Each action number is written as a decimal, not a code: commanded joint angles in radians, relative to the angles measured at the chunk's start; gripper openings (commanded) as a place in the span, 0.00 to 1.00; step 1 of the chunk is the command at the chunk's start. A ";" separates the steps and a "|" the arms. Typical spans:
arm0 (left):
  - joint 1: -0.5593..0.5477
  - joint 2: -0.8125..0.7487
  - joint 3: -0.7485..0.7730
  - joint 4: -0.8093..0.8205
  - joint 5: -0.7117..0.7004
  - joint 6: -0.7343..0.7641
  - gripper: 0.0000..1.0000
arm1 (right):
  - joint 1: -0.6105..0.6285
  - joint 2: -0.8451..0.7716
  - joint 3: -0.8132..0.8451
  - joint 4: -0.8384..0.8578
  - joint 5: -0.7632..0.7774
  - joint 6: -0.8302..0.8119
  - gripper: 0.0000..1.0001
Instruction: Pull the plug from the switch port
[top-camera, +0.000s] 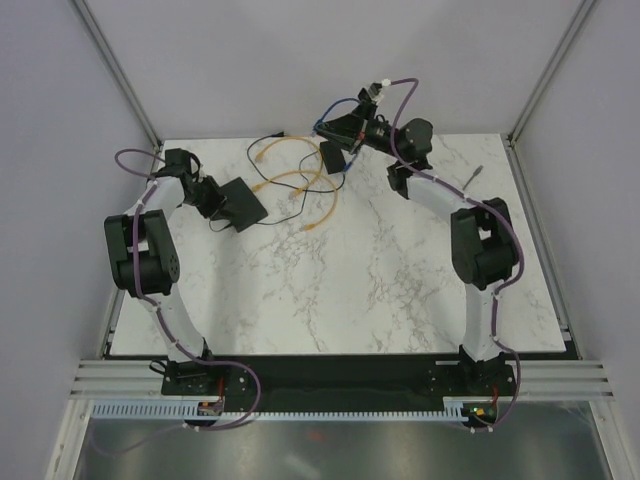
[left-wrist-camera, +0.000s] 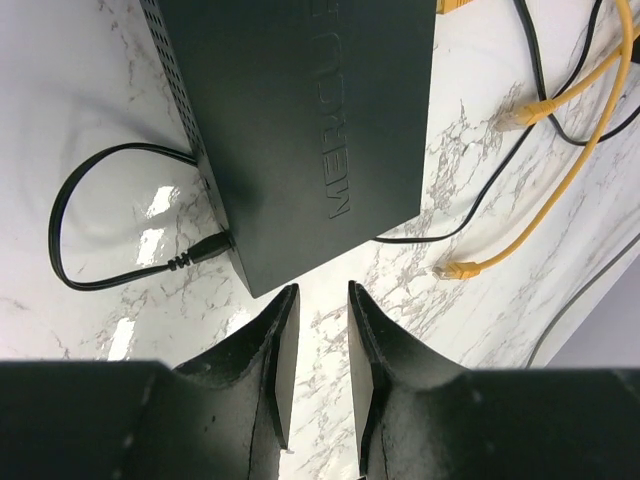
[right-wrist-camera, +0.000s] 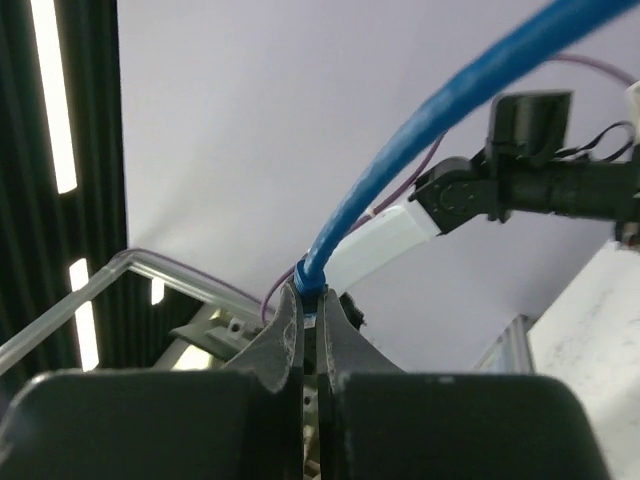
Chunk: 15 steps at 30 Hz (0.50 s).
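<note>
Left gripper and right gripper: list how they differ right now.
The left gripper has its jaws apart with nothing between them; the right gripper has its jaws shut on the blue cable. The left gripper sits low beside a corner of the black box on the table; the right gripper is raised near the table's far edge. Both are black.

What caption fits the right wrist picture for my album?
Right hand shut tight on a blue cable curving up.
</note>
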 joint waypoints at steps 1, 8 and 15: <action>-0.002 -0.048 -0.013 0.020 0.011 0.039 0.34 | -0.076 -0.157 -0.072 -0.167 -0.059 -0.229 0.00; -0.002 -0.063 -0.021 0.021 0.012 0.035 0.34 | -0.169 -0.355 0.147 -1.300 0.201 -0.982 0.00; -0.002 -0.083 -0.037 0.021 0.012 0.035 0.34 | -0.327 -0.501 -0.130 -1.487 0.511 -0.779 0.01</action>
